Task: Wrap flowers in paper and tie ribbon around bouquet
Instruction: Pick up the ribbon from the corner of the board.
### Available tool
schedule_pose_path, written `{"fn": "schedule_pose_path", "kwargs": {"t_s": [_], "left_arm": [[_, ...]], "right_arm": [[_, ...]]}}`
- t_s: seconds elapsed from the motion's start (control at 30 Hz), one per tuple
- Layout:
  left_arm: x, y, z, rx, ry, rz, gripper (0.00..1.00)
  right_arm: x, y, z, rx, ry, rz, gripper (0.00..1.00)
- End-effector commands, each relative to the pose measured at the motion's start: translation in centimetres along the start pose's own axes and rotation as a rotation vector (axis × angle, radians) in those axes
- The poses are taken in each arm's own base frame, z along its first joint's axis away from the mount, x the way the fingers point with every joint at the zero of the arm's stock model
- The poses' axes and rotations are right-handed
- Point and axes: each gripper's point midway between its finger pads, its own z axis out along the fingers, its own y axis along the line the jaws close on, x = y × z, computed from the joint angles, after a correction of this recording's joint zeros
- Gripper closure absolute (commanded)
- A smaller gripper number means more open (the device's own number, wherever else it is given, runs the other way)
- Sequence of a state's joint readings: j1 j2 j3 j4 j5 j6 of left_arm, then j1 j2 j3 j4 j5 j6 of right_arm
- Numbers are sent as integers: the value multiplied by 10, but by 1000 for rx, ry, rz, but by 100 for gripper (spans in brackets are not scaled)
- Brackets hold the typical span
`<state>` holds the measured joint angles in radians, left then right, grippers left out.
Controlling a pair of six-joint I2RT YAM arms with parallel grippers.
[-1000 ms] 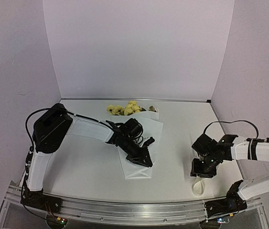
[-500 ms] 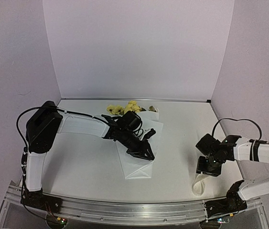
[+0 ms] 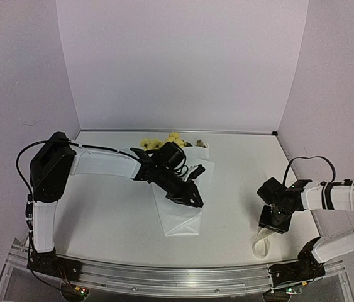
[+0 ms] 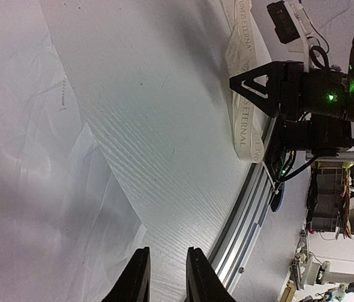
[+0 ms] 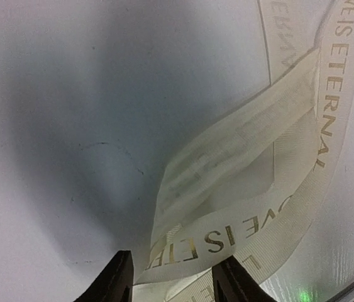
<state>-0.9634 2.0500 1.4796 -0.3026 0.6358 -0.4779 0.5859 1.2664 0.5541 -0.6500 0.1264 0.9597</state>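
Observation:
The flowers [image 3: 161, 144] lie at the back of the table, yellow blooms sticking out of the folded white paper [image 3: 180, 217], which runs toward me. My left gripper [image 3: 194, 201] hovers over the paper's right edge. In the left wrist view this left gripper [image 4: 167, 277] is open by a narrow gap with only table between the fingers, and the paper [image 4: 26, 189] lies to their left. The cream ribbon [image 3: 262, 244] lies looped at the near right. My right gripper [image 3: 271, 224] sits just above it. In the right wrist view the right gripper [image 5: 173, 280] is open, with a fold of the lettered ribbon [image 5: 239, 163] between its fingers.
An aluminium rail [image 3: 164, 277] runs along the table's near edge, right beside the ribbon. White backdrop walls close the back and both sides. The right arm's black cable [image 3: 309, 160] loops above its forearm.
The left gripper has moved a little toward the back along the paper. The right gripper has shifted slightly right, over the ribbon.

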Motion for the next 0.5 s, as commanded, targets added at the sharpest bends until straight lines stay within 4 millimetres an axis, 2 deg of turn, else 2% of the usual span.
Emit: {"fn": "schedule_pose_path", "kwargs": {"t_s": [0.0, 0.1, 0.23, 0.37, 0.47], "left_arm": [[-20, -27, -27, 11, -79, 95, 77], [-21, -28, -30, 5, -90, 114, 77], [-26, -33, -34, 5, -108, 147, 76], [-30, -38, -40, 2, -139, 198, 77], [-35, -38, -45, -26, -174, 249, 77]], "right_arm": [[-11, -3, 2, 19, -52, 13, 66], [-15, -2, -3, 12, -68, -5, 78], [-18, 1, -11, 6, -67, -37, 100], [-20, 19, -27, -71, -42, -57, 100], [-25, 43, -47, -176, -20, -47, 100]]}}
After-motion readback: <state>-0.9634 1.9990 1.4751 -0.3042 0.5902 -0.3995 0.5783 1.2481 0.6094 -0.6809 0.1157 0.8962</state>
